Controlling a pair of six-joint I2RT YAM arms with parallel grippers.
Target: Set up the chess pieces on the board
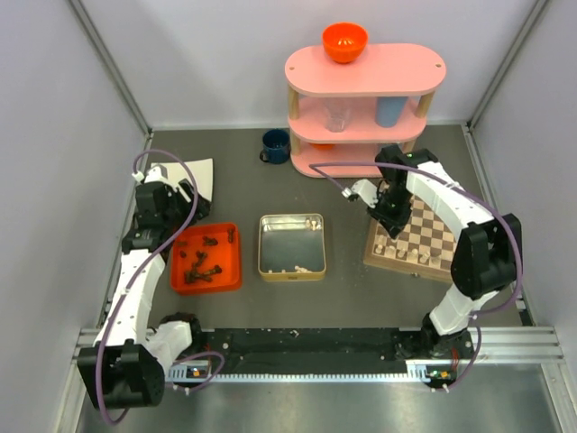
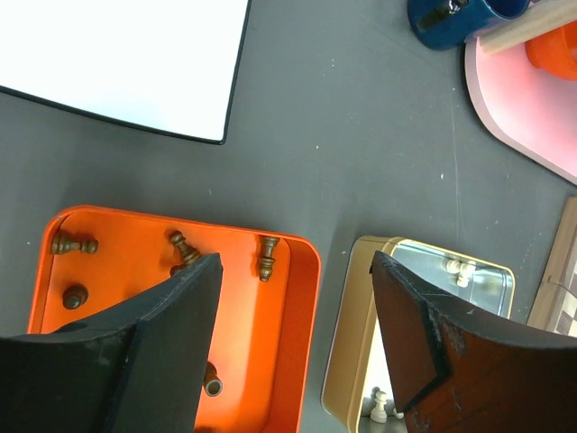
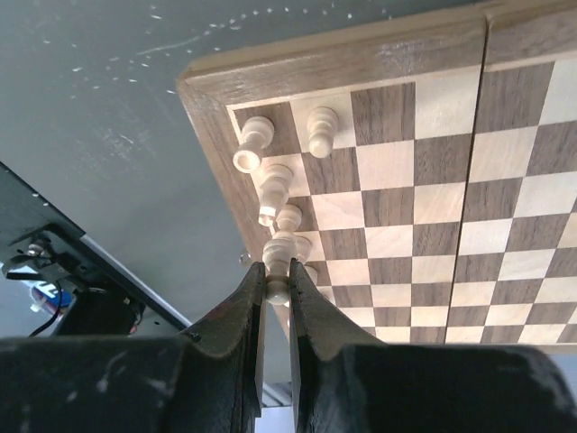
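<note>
- Dark grey worktop (image 1: 347,293), pale walls (image 1: 54,108) on 3 sides.
- Board (image 1: 442,239) lies at right; right end effector (image 3: 276,271) clamped on a pale piece (image 3: 278,290).
- Left end effector (image 2: 296,266) apart, near orange tray (image 2: 284,361).

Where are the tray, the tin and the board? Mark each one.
tray (image 1: 228,272): top view, bare floor by its right wall.
tin (image 1: 290,239): top view, bare middle of its floor.
board (image 1: 435,237): top view, bare squares near its middle.
</note>
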